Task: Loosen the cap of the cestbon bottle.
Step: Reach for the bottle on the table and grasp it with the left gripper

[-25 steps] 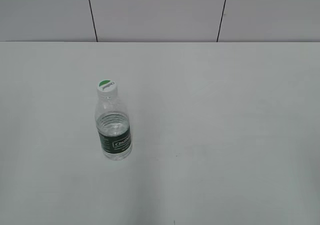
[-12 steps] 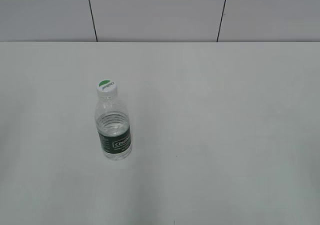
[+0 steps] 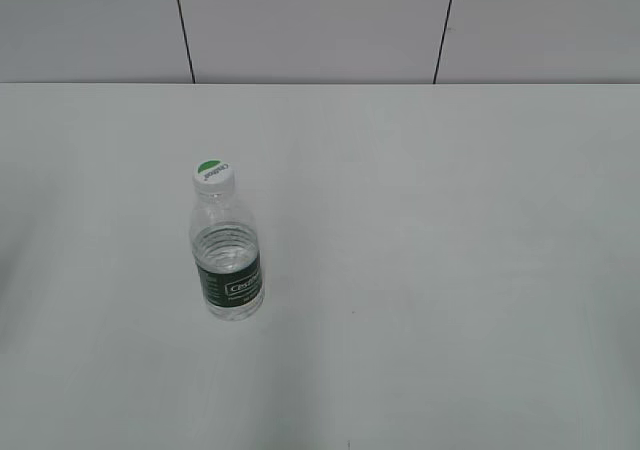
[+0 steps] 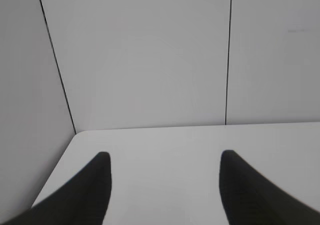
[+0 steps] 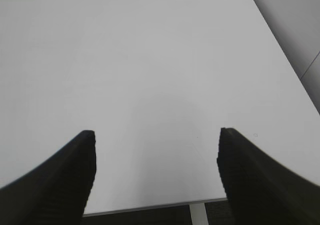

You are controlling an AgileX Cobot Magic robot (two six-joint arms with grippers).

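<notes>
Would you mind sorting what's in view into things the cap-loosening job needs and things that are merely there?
For the job: cestbon bottle, upright on the table; its white cap; left gripper and right gripper, both open and empty.

Merely there: white table; panelled wall.

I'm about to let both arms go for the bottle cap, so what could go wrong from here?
The small clear plastic water bottle stands upright and unsupported on the white table; a sideways nudge could topple it. Neither the open left gripper nor the open right gripper holds it, so twisting the round white cap might just spin the bottle.

One cestbon bottle (image 3: 229, 260), one cap (image 3: 213, 174), two grippers (image 4: 162, 185) (image 5: 155, 170).
</notes>
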